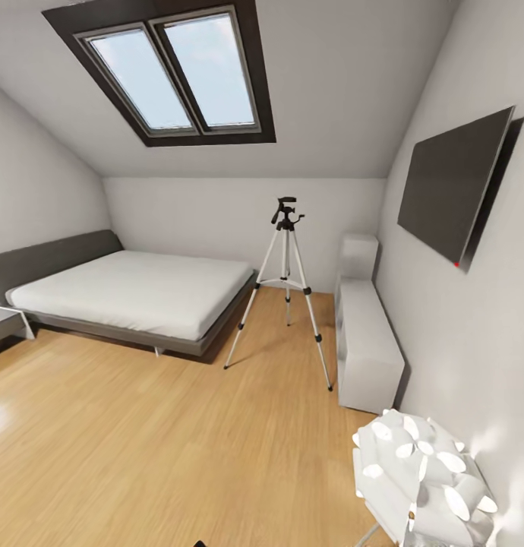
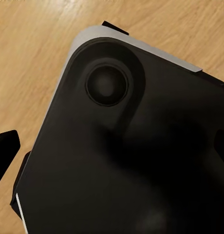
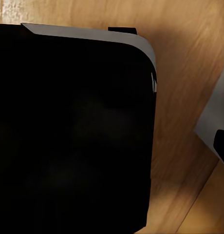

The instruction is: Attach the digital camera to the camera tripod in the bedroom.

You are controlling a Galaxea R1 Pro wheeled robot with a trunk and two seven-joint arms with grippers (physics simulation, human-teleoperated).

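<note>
Head view: camera tripod [image 1: 286, 285] upright beside bed [image 1: 133, 292].

No readable text, labels, brands or numbers anywhere. Only mark: small red dot at lower corner of wall TV [image 1: 453, 194]. Nothing legible on tripod [image 1: 286, 282].

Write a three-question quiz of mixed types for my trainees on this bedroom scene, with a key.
1. True or false: the camera tripod stands between the bed and the white cabinet.
2. The black TV hangs on the wall at which side of the head view? A) left B) right C) far end
3. Fill in: the tripod's feet rest on the light ___ floor.

Key: 1 true; 2 B; 3 wood
</note>
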